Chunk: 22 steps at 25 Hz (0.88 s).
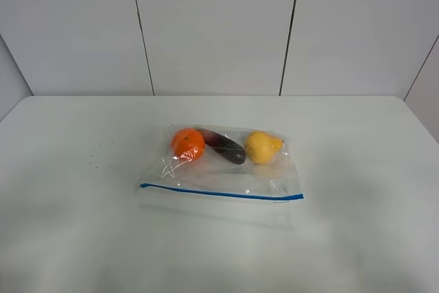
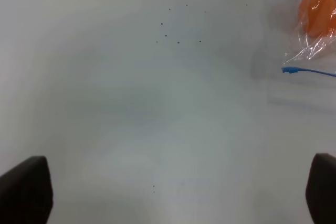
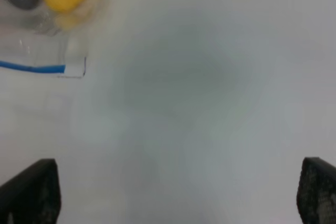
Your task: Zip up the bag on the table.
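The clear plastic bag (image 1: pixel 223 169) lies flat in the middle of the white table (image 1: pixel 75 224), its blue zipper strip (image 1: pixel 219 193) along the near edge. Inside are an orange fruit (image 1: pixel 187 143), a dark purple fruit (image 1: pixel 223 146) and a yellow fruit (image 1: pixel 262 146). Neither arm shows in the exterior high view. In the left wrist view my left gripper (image 2: pixel 176 190) is open above bare table, with the bag's corner (image 2: pixel 310 30) and the strip's end (image 2: pixel 307 71) off to one side. In the right wrist view my right gripper (image 3: pixel 178 192) is open, away from the bag's other corner (image 3: pixel 50 35).
A few tiny dark specks (image 1: pixel 96 159) mark the table left of the bag; they also show in the left wrist view (image 2: pixel 176 27). A grey panelled wall (image 1: pixel 219 25) stands behind the table's far edge.
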Each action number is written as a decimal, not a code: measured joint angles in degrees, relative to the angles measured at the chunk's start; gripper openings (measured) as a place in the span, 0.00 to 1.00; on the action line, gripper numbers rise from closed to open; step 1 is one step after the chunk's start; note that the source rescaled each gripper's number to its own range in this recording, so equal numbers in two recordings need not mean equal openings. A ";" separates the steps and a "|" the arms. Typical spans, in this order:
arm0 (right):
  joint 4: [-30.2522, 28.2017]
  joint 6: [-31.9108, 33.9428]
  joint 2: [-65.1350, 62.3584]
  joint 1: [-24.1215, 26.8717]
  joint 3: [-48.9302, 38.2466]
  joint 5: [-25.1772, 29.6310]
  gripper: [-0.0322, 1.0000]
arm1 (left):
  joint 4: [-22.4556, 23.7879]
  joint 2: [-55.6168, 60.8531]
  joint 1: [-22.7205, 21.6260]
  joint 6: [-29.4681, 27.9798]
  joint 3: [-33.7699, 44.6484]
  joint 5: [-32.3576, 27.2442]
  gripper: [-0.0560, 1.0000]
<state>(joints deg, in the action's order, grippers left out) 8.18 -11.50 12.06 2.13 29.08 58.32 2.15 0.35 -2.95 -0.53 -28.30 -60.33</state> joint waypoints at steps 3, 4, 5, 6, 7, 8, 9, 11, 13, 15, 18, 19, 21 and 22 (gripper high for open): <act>-0.17 -0.06 -2.72 0.00 -0.42 0.45 1.00 | 0.00 0.00 0.00 0.00 0.00 0.00 1.00; -0.23 0.00 -3.64 0.00 -0.42 0.45 1.00 | 0.00 0.00 0.00 0.00 0.00 0.00 1.00; -0.44 0.16 -4.59 0.00 -0.42 0.45 1.00 | 0.00 0.00 0.00 0.00 0.00 0.00 1.00; -0.85 0.49 -5.49 0.00 -0.42 0.45 1.00 | 0.00 0.00 0.00 0.00 0.00 0.00 1.00; -1.32 0.94 -6.25 0.00 -0.42 0.45 1.00 | 0.00 0.00 0.00 0.00 0.00 0.00 1.00; -1.90 1.76 -7.16 0.00 -0.42 0.45 1.00 | 0.00 0.00 0.00 0.00 0.00 0.00 1.00; -2.42 2.37 -8.15 0.00 -0.42 0.45 1.00 | 0.00 0.00 0.00 0.00 0.00 0.00 1.00; -3.05 3.37 -9.98 0.00 -0.42 0.45 1.00 | 0.00 0.00 0.00 0.00 0.00 0.00 1.00; -3.68 4.39 -11.80 0.00 -0.42 0.40 1.00 | 0.00 0.00 0.00 0.00 0.00 0.00 1.00; -4.47 5.31 -12.27 0.00 -0.47 0.40 1.00 | 0.00 0.00 0.00 0.00 0.00 0.00 1.00; -4.88 6.05 -12.27 0.00 -0.52 0.40 1.00 | 0.00 0.00 0.00 0.00 0.00 0.00 1.00; -4.89 6.14 -12.27 0.00 -0.52 0.40 1.00 | 0.00 0.00 0.00 0.00 0.00 0.00 1.00; -4.89 6.20 -12.27 0.00 -0.52 0.40 1.00 | 0.04 0.00 0.00 0.00 0.00 0.00 1.00; -4.89 6.20 -12.27 0.00 -0.52 0.40 1.00 | 0.04 0.00 0.00 0.00 0.00 0.00 1.00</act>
<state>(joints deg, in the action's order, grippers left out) 3.28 -5.30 -0.21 2.13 28.56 58.71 2.19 0.35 -2.95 -0.53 -28.30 -60.33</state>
